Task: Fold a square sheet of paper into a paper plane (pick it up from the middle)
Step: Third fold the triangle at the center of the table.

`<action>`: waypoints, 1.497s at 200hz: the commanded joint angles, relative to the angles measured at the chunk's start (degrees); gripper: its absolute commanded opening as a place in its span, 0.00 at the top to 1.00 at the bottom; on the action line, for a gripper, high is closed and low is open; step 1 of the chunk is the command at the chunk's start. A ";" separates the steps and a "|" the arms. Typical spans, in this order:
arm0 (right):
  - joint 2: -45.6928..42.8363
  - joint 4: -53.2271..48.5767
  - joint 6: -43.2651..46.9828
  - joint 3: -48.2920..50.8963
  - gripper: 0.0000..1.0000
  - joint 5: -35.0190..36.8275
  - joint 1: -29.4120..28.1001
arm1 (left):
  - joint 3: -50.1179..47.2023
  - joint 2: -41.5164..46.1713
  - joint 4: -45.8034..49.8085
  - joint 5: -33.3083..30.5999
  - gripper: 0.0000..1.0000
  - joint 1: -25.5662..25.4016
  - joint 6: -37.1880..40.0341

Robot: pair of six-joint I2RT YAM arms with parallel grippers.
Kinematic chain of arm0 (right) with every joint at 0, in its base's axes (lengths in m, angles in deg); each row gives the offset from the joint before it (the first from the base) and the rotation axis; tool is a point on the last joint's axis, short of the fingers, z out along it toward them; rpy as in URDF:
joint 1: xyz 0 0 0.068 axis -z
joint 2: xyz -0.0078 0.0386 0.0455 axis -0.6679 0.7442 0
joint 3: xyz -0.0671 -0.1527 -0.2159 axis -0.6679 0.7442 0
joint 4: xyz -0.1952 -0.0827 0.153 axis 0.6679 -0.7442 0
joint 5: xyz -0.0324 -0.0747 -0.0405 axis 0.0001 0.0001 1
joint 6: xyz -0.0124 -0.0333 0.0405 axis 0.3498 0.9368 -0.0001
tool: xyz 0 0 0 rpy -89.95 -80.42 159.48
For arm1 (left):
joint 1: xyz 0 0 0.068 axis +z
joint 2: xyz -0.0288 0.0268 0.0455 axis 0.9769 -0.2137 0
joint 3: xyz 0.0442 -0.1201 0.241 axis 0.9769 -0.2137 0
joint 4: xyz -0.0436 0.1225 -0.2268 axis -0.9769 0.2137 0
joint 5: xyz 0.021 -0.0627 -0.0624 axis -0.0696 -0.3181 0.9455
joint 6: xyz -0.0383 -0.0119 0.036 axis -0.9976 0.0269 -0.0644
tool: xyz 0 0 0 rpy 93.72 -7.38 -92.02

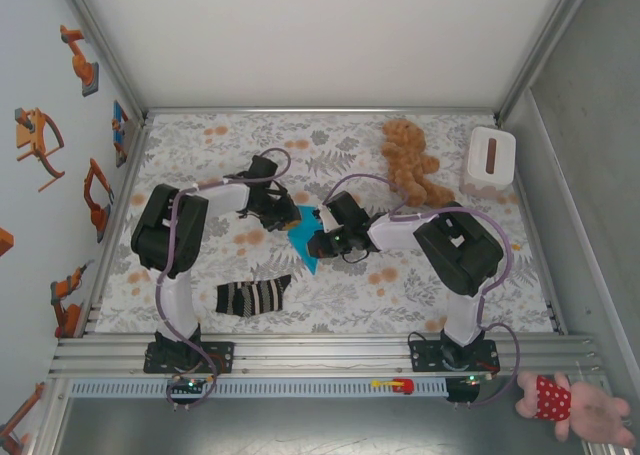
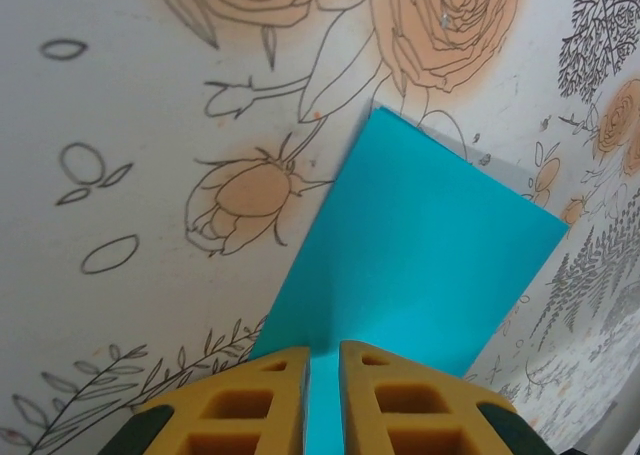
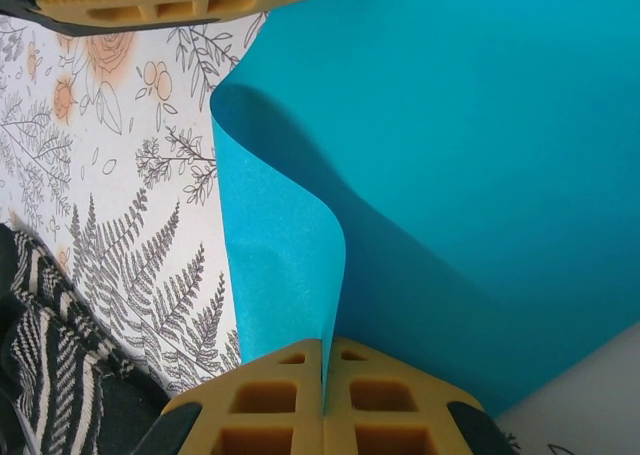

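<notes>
The square sheet of paper (image 1: 303, 243) is in the middle of the flowery surface (image 1: 200, 145), between the two arms. The left end effector (image 2: 323, 353) is slightly open over one edge of it. The right end effector (image 3: 323, 347) is closed tight on another edge, and there the paper curls up in a soft bend. I think the step now is making a fold. To do it well, both should hold on firmly, move slowly, and line the edges up before pressing the paper flat. Pulling apart could rip such thin paper. A white box (image 1: 490, 157) stands at the far right. It has a brown slot on top, and I cannot tell what is inside.
</notes>
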 commanded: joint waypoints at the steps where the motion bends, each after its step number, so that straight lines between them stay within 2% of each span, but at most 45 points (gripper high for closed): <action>1: -1.52 -1.86 -0.61 1.07 1.00 2.39 0.62 | 1.01 -2.82 6.06 -1.76 0.85 -0.48 3.31; 59: -2.01 -1.36 -0.67 1.51 1.00 2.10 0.61 | 3.02 -5.11 10.86 -4.84 0.86 -0.96 5.68; 136: -3.24 -0.69 -0.49 2.25 1.00 1.92 0.72 | 3.93 -7.27 12.67 -6.96 0.88 -1.37 6.81; 299: -0.30 -3.23 0.95 -0.41 1.00 2.28 0.80 | 4.88 -7.59 12.77 -5.63 0.88 -1.97 7.56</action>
